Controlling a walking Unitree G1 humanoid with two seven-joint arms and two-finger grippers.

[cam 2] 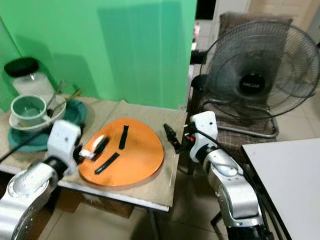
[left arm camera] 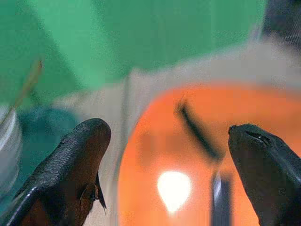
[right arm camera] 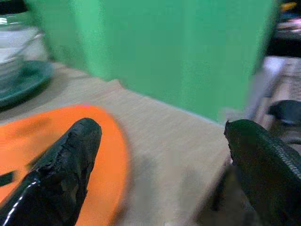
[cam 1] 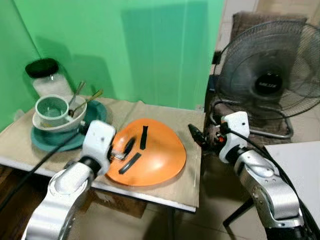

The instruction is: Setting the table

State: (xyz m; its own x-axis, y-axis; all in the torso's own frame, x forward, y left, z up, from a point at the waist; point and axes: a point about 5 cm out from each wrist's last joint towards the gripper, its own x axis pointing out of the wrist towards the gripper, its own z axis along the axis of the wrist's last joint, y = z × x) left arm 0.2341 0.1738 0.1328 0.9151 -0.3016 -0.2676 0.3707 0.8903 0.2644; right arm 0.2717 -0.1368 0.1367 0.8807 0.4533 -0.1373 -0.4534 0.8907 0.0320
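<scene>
An orange plate [cam 1: 155, 155] lies on the beige mat [cam 1: 192, 175] in the middle of the table, with two dark strips [cam 1: 144, 137] showing on its surface. My left gripper [cam 1: 127, 152] hovers over the plate's left rim, open, the orange surface showing between its fingers [left arm camera: 70, 160]. My right gripper [cam 1: 196, 135] is at the table's right edge, open and holding nothing, pointing toward the plate [right arm camera: 61, 155]. At the back left a green cup [cam 1: 51, 110] sits in a white bowl [cam 1: 60, 125] on a teal plate [cam 1: 50, 140], with spoons [cam 1: 85, 102] leaning in the bowl.
A glass jar with a black lid [cam 1: 44, 75] stands behind the dish stack against the green wall. A large floor fan [cam 1: 272, 75] and a chair stand right of the table. The corner of a white table [cam 1: 300, 165] is at the near right.
</scene>
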